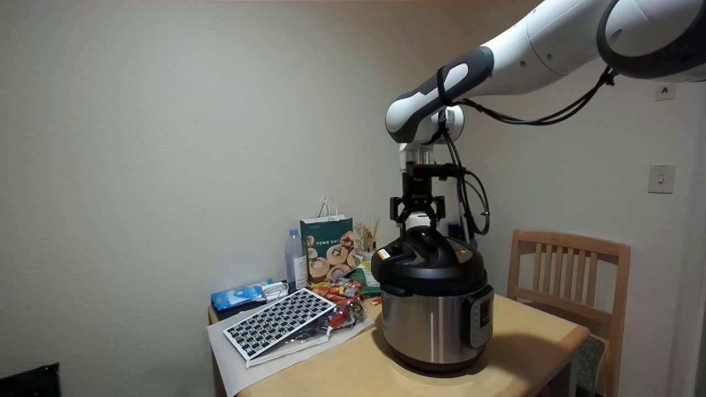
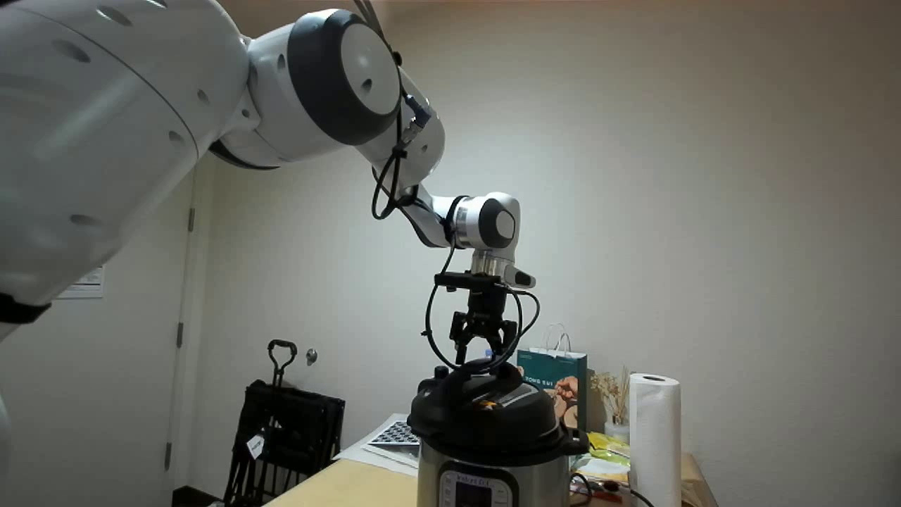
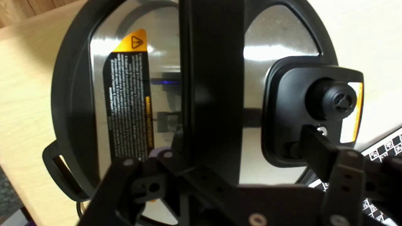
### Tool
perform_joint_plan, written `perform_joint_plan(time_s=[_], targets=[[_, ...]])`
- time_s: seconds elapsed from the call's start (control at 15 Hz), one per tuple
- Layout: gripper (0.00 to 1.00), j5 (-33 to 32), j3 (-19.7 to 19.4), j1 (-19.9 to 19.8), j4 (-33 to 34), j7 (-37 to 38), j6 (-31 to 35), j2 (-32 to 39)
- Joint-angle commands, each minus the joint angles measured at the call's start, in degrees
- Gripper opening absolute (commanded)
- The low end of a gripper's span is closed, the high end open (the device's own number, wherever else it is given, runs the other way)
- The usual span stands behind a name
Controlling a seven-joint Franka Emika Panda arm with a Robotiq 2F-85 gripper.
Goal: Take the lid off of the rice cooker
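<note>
- Pale wall (image 1: pixel 165 138) backs the area we inspected, in both exterior views.
- Robot arm (image 1: pixel 540 44), white and grey, extends overhead, its wrist pointing down.
- Wooden counter (image 1: pixel 342 369) noted below, bearing the items we list here.
- Slat-backed chair (image 1: pixel 573 246) observed beside the counter.
- Rice cooker (image 1: pixel 419 331), brushed steel, found standing upright on the counter.
- Lid (image 1: pixel 427 273), black and domed, recorded by us as resting on top of the rice cooker, its handle (image 3: pixel 213 88) running across the middle.
- Checkered board (image 1: pixel 278 322) lies near the rice cooker.
- Green paper bag (image 1: pixel 336 242) stands near the wall.
- Paper towel roll (image 2: pixel 654 436) stands upright.
- We find the jaws spread apart over the lid; in the wrist view, one of the fingers (image 3: pixel 320 152) is well apart from the handle, the other just beside it. Whether that one touches, we cannot tell.
</note>
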Motion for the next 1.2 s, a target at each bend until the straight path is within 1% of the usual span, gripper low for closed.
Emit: perform_joint_plan(time_s=[0.0, 0.4, 0.6, 0.67, 0.73, 0.87, 1.13], targets=[[0.64, 2.0, 0.8, -0.8, 0.3, -1.7, -0.5, 0.3], [0.24, 4.1, 0.9, -2.5, 0.1, -2.4, 0.1, 0.7], [0.06, 7.4, 1.2, -4.2, 0.0, -4.0, 0.5, 1.2], [0.02, 8.8, 1.3, -4.7, 0.0, -4.6, 0.4, 1.4], [0.02, 9.9, 1.3, -5.0, -0.1, -5.1, 0.5, 1.5], [0.0, 11.3, 1.1, -5.3, 0.0, -5.4, 0.4, 2.0], [0.0, 11.3, 0.8, -4.9, 0.2, -4.5, 0.0, 2.2]])
